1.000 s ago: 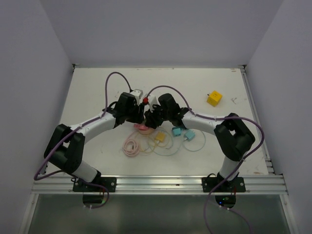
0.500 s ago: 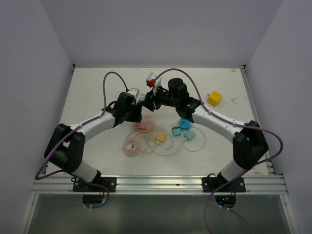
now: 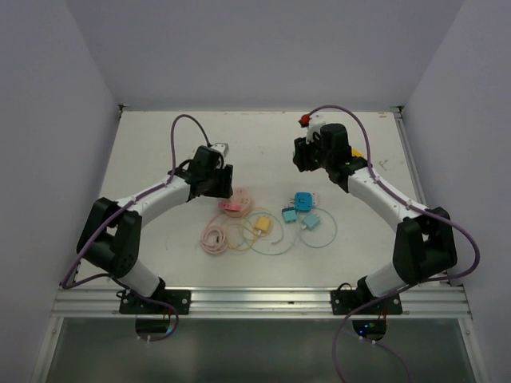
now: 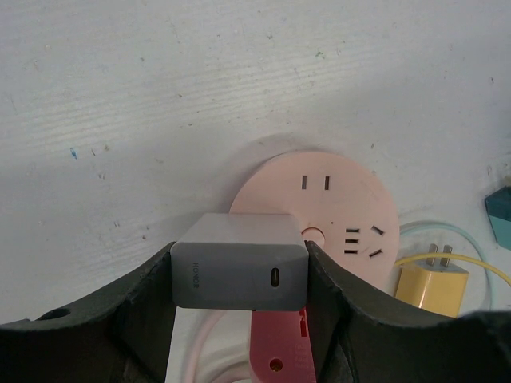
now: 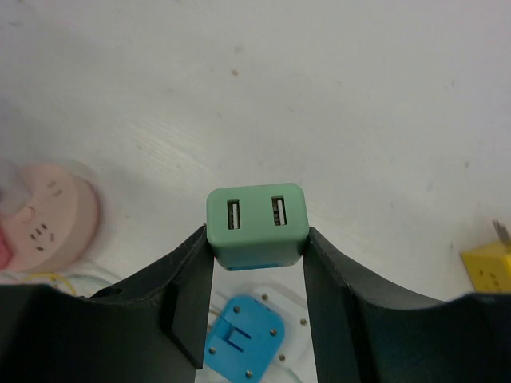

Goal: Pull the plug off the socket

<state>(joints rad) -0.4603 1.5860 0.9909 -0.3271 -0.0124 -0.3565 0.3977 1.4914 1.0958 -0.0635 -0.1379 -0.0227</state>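
Nearest the bases, a yellow plug (image 3: 262, 225) and coiled cables lie loose on the table (image 3: 160, 144). Just beyond, the pink socket (image 4: 335, 199) shows empty slots. The left gripper (image 3: 222, 185), jaws about half apart, clamps the grey plug (image 4: 239, 273) over the socket's left edge; I cannot tell whether its pins are clear. Farther off, the right gripper (image 3: 303, 155) pinches the green plug (image 5: 257, 223) aloft, well apart from the socket. Judgement: the green plug is off, the grey one possibly remains.

One round pink socket (image 4: 335, 207). One grey plug (image 4: 239, 271), one green plug (image 5: 257, 223), two yellow plugs (image 4: 431, 287). Three blue-to-teal adapters (image 3: 302, 199). Looped cables (image 3: 214, 237) in three colours; their exact number is unclear. Two claws: left claw (image 4: 239, 275), right claw (image 5: 257, 239).
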